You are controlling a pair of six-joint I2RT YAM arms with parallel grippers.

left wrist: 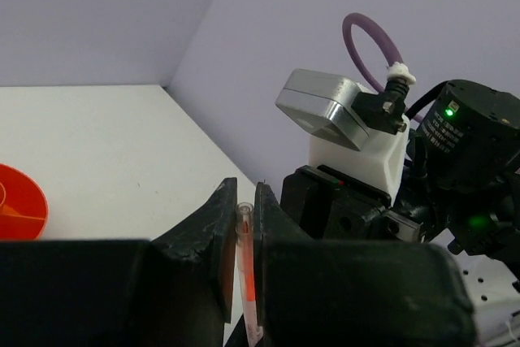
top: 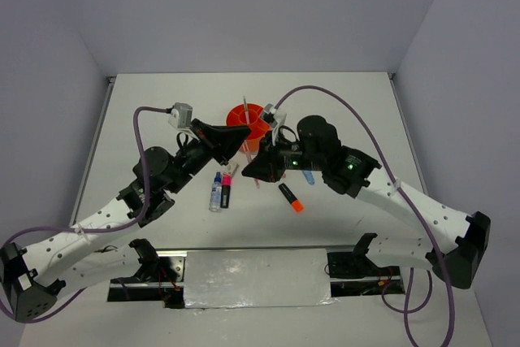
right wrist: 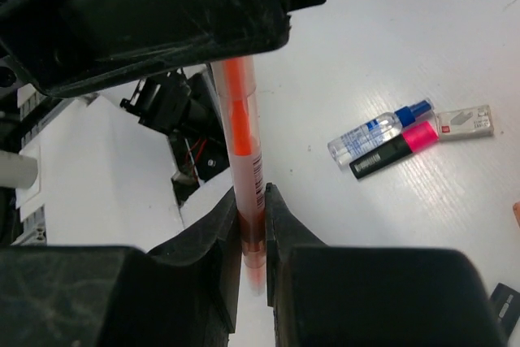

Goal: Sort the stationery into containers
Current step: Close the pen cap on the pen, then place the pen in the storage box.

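Observation:
A thin orange pen [left wrist: 245, 274] is pinched between both grippers at once; it also shows in the right wrist view [right wrist: 242, 119]. My left gripper [top: 244, 137] [left wrist: 244, 205] is shut on one end, my right gripper [top: 255, 170] [right wrist: 253, 201] on the other, just in front of the round orange organiser [top: 252, 122] [left wrist: 20, 213]. A thin pen [top: 244, 106] stands upright in the organiser. On the table lie the blue-capped clear spray bottle, the pink-black highlighter [top: 227, 188] [right wrist: 394, 150], the orange-black highlighter [top: 291, 197] and a light-blue piece [top: 309, 176].
A short grey-white piece [right wrist: 465, 122] lies beside the pink-black highlighter. The right arm's wrist camera [left wrist: 325, 107] and purple cable [left wrist: 366, 42] are close to my left gripper. Walls enclose the table on three sides.

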